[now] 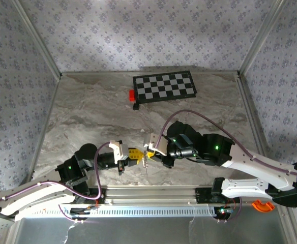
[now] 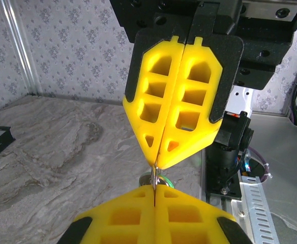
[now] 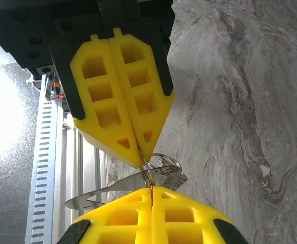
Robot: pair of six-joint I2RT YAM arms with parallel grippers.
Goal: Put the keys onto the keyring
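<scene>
My two grippers meet tip to tip above the near middle of the marble table [image 1: 87, 117]. The left gripper [image 1: 137, 155] [image 2: 154, 189] and the right gripper [image 1: 149, 151] [image 3: 151, 189] are both shut on the thin metal keyring [image 3: 147, 169] [image 2: 155, 175], pinching it edge-on from opposite sides. Silvery keys [image 3: 108, 190] hang from the ring, one blade pointing toward the rail, and a toothed key [image 3: 173, 176] lies beside a second small ring [image 3: 168, 158]. A key [image 1: 146, 163] dangles below the pads. The green tag [image 2: 168, 181] peeks out behind the ring.
A checkerboard [image 1: 165, 86] lies at the back of the table with a small red block [image 1: 131, 94] and a black block [image 1: 136, 106] at its left corner. The aluminium rail [image 1: 153, 192] runs along the near edge. Patterned walls enclose the table.
</scene>
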